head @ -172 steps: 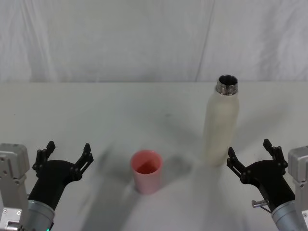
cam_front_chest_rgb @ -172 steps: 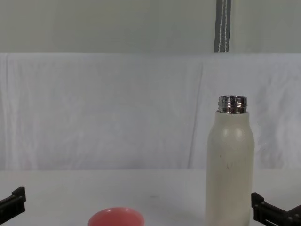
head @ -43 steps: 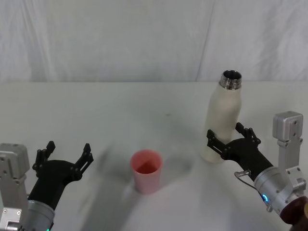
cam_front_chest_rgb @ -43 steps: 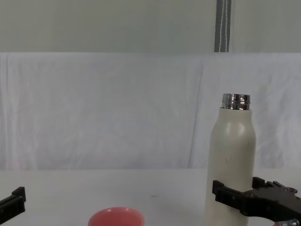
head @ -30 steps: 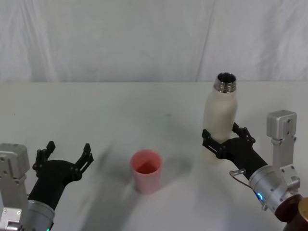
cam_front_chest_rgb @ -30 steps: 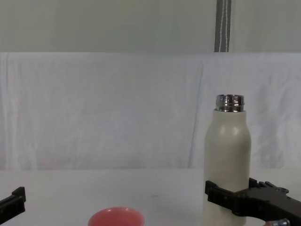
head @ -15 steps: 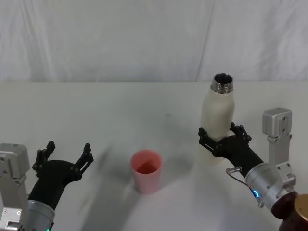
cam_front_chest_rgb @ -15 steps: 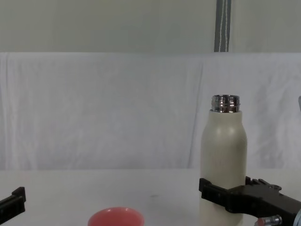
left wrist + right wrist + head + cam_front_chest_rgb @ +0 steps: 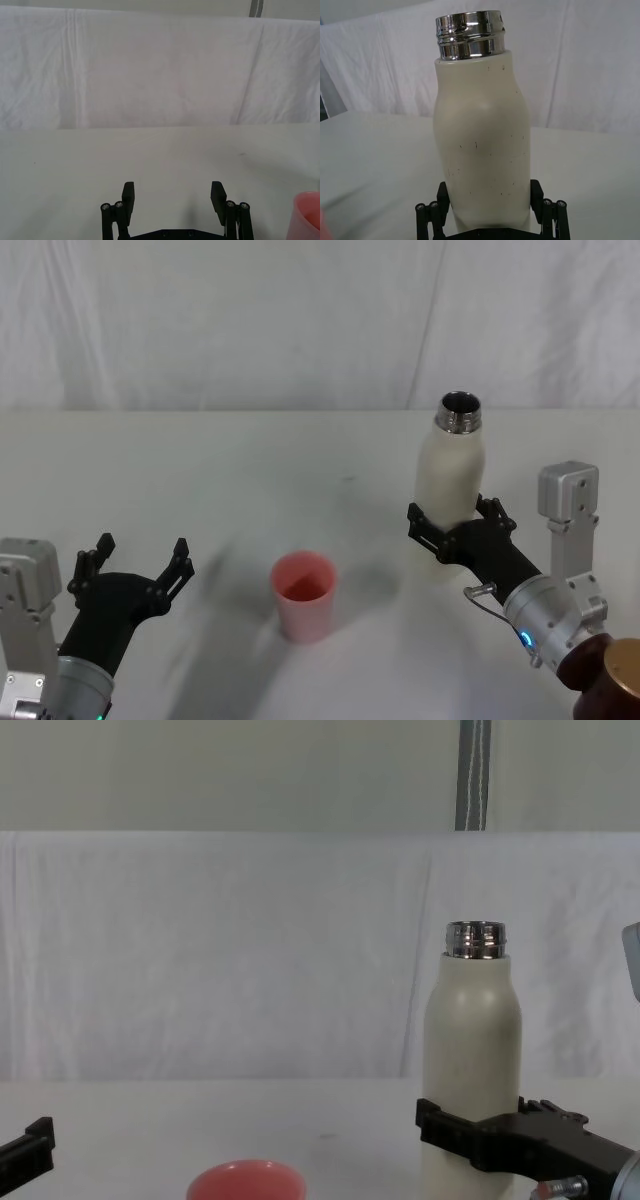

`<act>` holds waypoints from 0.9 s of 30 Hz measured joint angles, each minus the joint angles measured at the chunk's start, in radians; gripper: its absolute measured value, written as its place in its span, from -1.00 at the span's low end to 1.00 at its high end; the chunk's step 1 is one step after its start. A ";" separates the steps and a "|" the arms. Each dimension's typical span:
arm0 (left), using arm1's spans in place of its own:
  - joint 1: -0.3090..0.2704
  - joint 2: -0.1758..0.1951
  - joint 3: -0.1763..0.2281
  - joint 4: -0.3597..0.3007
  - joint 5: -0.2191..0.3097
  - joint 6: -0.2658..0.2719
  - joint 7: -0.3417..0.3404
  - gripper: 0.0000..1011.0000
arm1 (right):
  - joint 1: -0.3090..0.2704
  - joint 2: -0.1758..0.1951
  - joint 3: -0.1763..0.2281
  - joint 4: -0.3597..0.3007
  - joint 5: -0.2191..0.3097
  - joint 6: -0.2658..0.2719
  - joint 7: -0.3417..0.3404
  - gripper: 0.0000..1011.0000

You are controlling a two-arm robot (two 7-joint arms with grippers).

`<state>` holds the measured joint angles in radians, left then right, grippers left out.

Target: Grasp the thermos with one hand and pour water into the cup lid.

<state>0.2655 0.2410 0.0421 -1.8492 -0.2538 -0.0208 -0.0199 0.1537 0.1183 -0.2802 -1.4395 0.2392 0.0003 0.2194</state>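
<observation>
Looking like robot test lab or staged recording setup, not home. White cloth [image 9: 300, 320] hanging as plain backdrop across whole rear, creases showing. Bench top smooth and white, uncovered. Grey-green wall [image 9: 230, 770] rising above cloth, with dark stitched strip running down it. No household furnishings showing; bench carrying just bottle and pink cup.

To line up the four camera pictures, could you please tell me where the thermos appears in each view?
Head view: thermos right of centre, upright, right gripper open around its lower body.
Chest view: thermos at right, gripper near its base.
Right wrist view: thermos close, at centre.
Left wrist view: not in it.
Shared landmark: pink cup, at the chest view's bottom edge.
</observation>
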 joint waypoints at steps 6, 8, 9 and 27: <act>0.000 0.000 0.000 0.000 0.000 0.000 0.000 0.98 | 0.015 -0.005 -0.006 0.017 -0.004 -0.003 0.003 0.98; 0.000 0.000 0.000 0.000 0.000 0.000 0.000 0.98 | 0.016 -0.005 -0.007 0.018 -0.004 -0.003 0.003 0.98; 0.000 0.000 0.000 0.000 0.000 0.000 0.000 0.98 | 0.016 -0.005 -0.007 0.018 -0.004 -0.003 0.003 0.98; 0.000 0.000 0.000 0.000 0.000 0.000 0.000 0.98 | 0.012 -0.004 -0.005 0.015 -0.004 -0.003 0.003 0.90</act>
<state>0.2655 0.2409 0.0421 -1.8492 -0.2538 -0.0208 -0.0199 0.1659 0.1144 -0.2856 -1.4247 0.2353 -0.0029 0.2223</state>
